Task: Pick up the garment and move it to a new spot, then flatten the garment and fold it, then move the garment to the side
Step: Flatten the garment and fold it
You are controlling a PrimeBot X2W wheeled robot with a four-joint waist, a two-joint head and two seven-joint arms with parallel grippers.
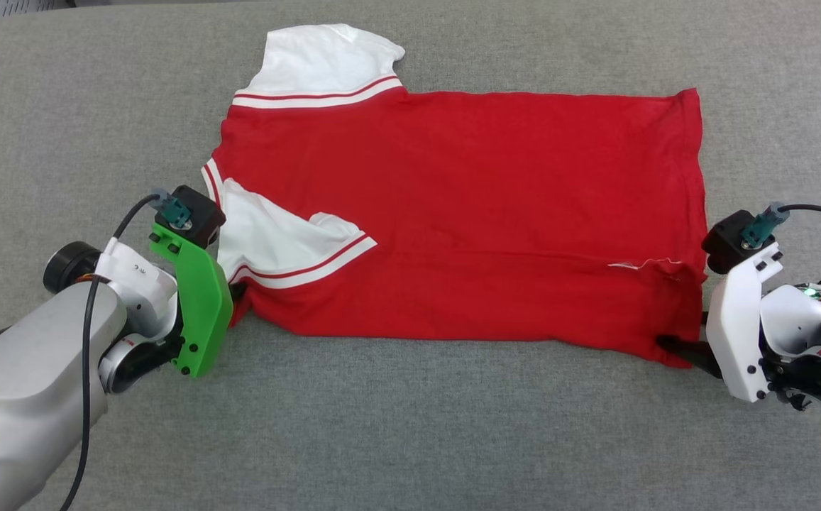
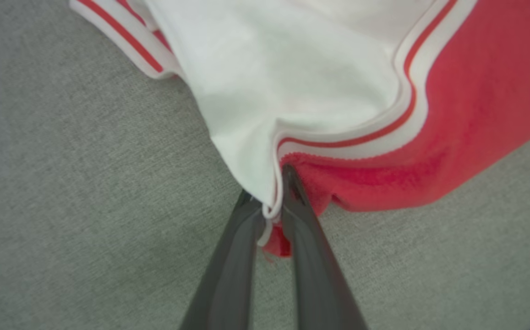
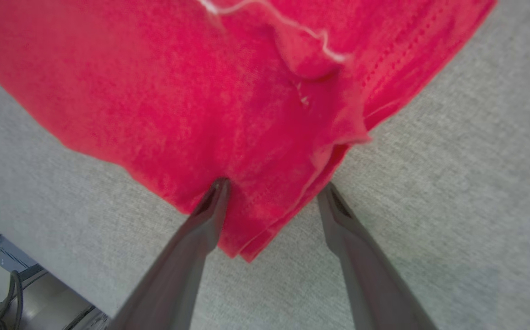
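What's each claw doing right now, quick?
Left claw: closed, pinching the garment at its edge by the sleeve.
Right claw: open, the garment's hem corner between its fingers.

The red garment (image 1: 467,213) lies flat on grey cloth (image 1: 410,426), one white sleeve (red-striped trim) folded inward.
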